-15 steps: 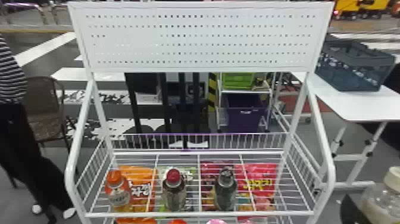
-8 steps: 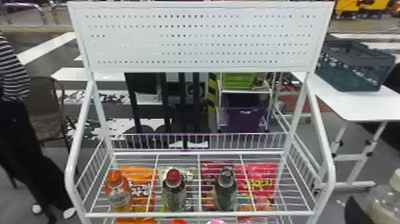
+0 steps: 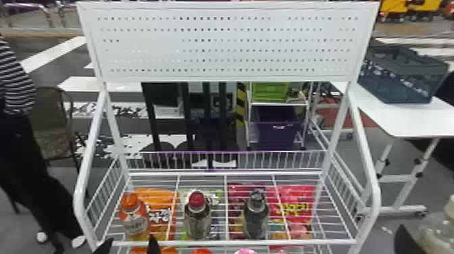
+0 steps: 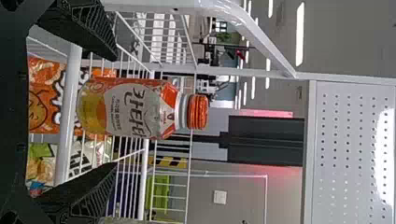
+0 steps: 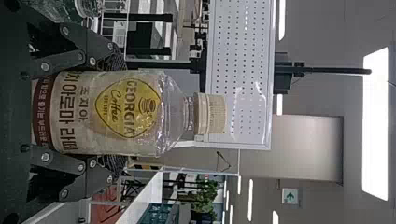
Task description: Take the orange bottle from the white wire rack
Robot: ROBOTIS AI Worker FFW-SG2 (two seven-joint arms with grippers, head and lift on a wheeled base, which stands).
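At the bottom left of the head view, my left gripper (image 3: 130, 248) stands open at the front rail of the white wire rack (image 3: 236, 242). The orange bottle (image 3: 135, 218) is upright on the shelf just behind that rail. In the left wrist view the orange bottle (image 4: 135, 108) is beyond and between the spread fingertips of my left gripper (image 4: 116, 112), not gripped. My right gripper (image 3: 402, 239) is at the head view's lower right, beside a cream-capped bottle (image 3: 435, 229). The right wrist view has my right gripper (image 5: 119, 114) shut on that coffee bottle (image 5: 116, 112).
A red-capped bottle (image 3: 197, 216) and a dark bottle (image 3: 256, 214) stand in the same shelf row. Snack bags (image 3: 294, 209) lie under the wire shelf. The rack's curved side post (image 3: 81, 189) rises at the left. A white table (image 3: 405, 118) bears a dark crate.
Fingertips of my left gripper have come into the head view at the bottom left, by the front rail. The right gripper and its bottle have shifted slightly. The orange bottle has not moved.
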